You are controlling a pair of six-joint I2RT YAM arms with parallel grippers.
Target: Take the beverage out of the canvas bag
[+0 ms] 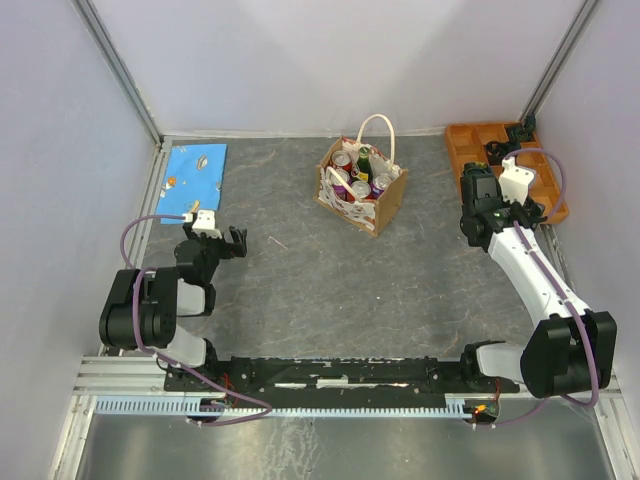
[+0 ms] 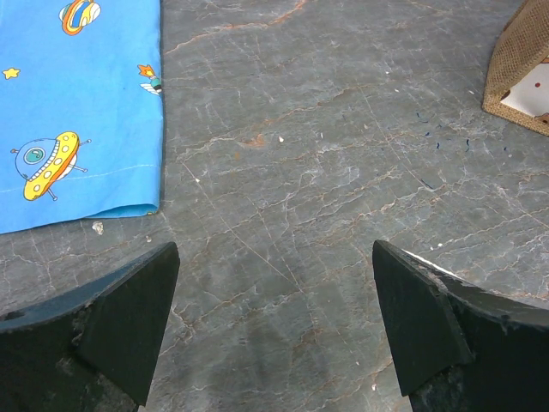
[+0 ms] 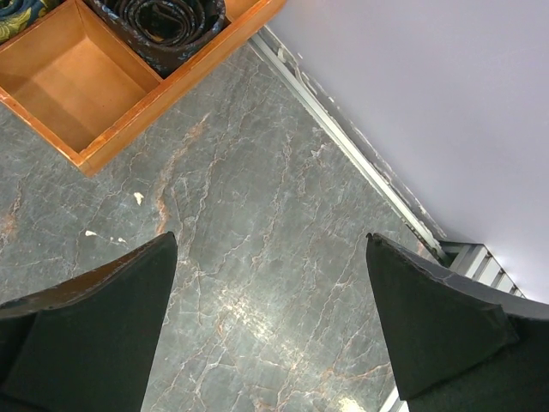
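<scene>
The canvas bag (image 1: 385, 205) stands upright at the back middle of the table, tan with white looped handles (image 1: 377, 128). Inside it are several drink cans (image 1: 360, 189) and a dark green bottle (image 1: 364, 162). One corner of the bag shows in the left wrist view (image 2: 517, 70). My left gripper (image 1: 234, 243) is open and empty, low over bare table well to the left of the bag (image 2: 274, 318). My right gripper (image 1: 478, 186) is open and empty, to the right of the bag near the orange tray, over bare table (image 3: 270, 318).
A blue patterned cloth (image 1: 193, 170) (image 2: 77, 112) lies flat at the back left. An orange compartment tray (image 1: 470, 148) (image 3: 129, 81) sits at the back right and holds a rolled dark item (image 3: 163, 21). Walls with metal rails (image 3: 360, 163) enclose the table.
</scene>
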